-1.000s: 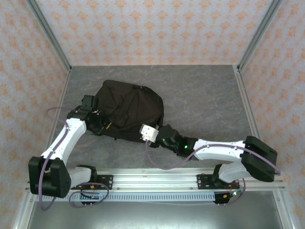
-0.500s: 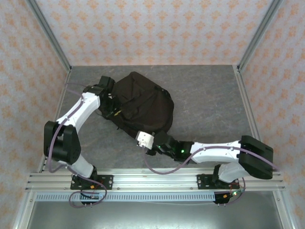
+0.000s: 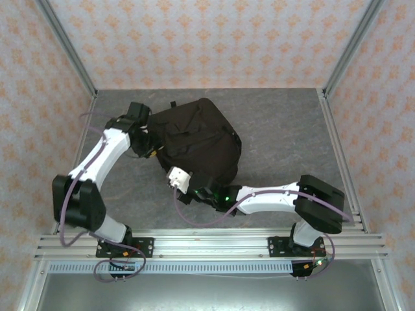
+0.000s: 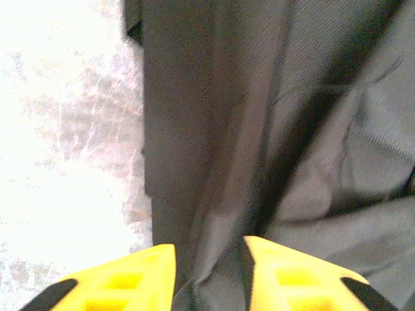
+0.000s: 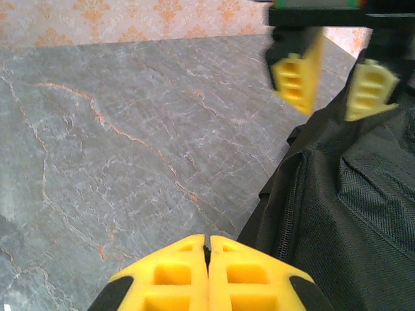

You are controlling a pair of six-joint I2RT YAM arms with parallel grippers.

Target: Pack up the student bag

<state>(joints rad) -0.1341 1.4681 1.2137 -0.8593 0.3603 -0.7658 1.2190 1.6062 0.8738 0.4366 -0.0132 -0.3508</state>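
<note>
grey marbled table [image 3: 285, 136]; black student bag [image 3: 198, 146] lies on it, contents hidden.

Top ext: fixed high, behind arm bases [image 3: 120, 238], looking down on whole table [image 3: 279, 129]; far off. L wrist: very close on student bag [image 4: 292, 129], table at left. R wrist: low over table, facing bag edge + left gripper [image 5: 332, 84]. Shared across all 3: bag.

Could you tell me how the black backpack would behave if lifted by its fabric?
Probably floppy: the student bag lies slumped, its cloth creased into folds. It would likely sag rather than rise whole. Its coarse weave seems unlikely to slip.
</note>
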